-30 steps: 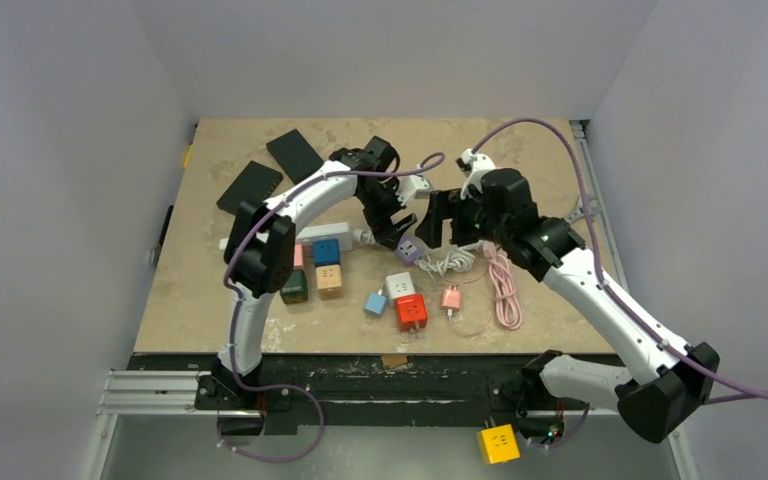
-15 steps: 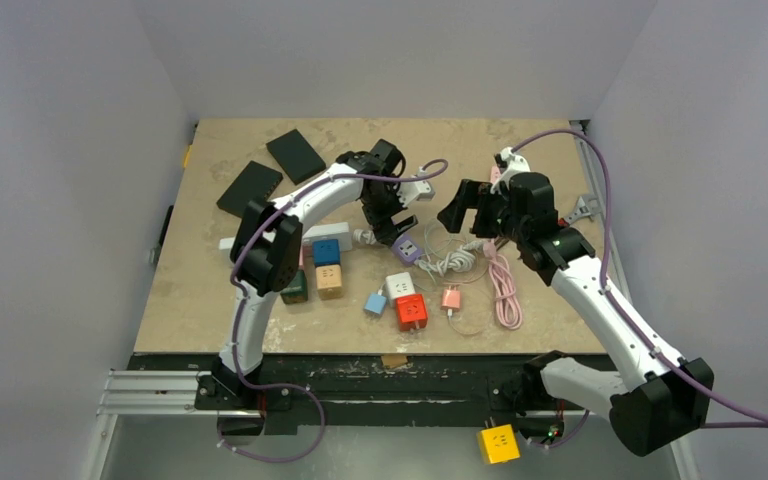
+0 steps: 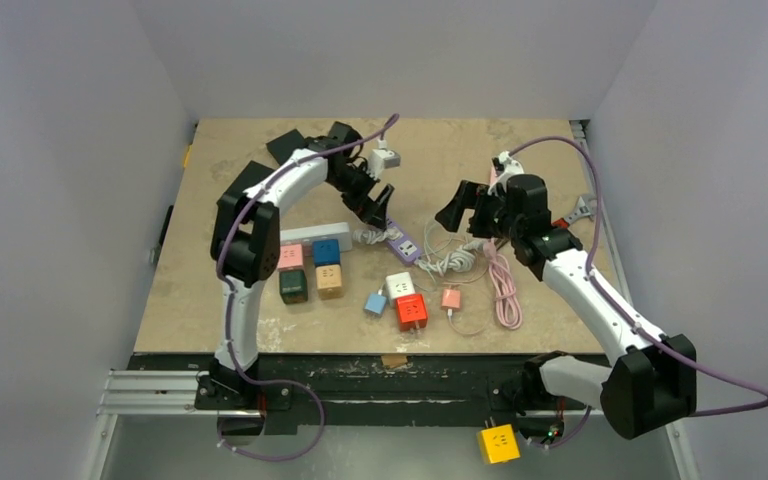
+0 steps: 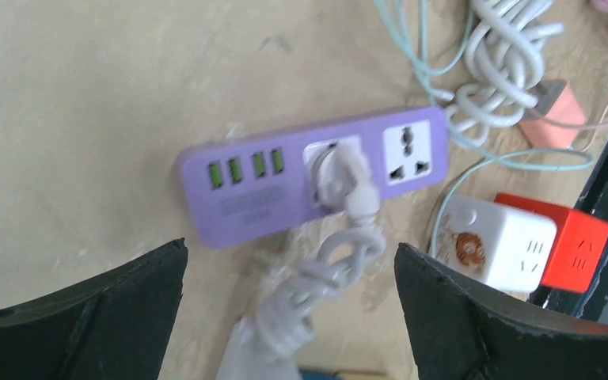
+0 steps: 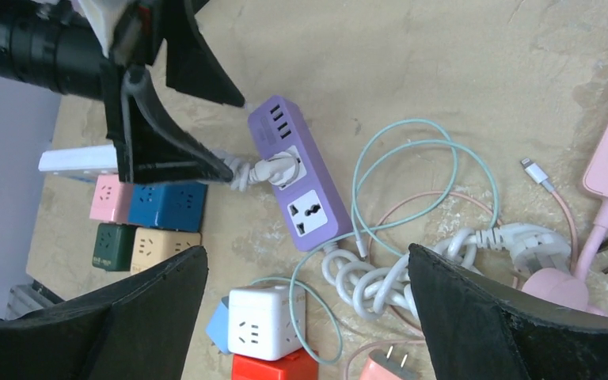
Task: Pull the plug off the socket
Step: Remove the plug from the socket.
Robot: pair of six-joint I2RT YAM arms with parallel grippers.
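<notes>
Two grippers are hovering empty: the left gripper (image 4: 290, 252) and right gripper (image 5: 307, 252) are each holding their jaws wide apart, gripping nothing. The white plug (image 4: 339, 168) is sitting in the purple socket strip (image 4: 241, 194), lying on the table (image 4: 87, 95) below the left jaws.

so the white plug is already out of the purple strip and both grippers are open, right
Not quite. The plug still sits in the strip, as the left wrist view shows. The rest holds: the left gripper and the right gripper are both open.
</notes>
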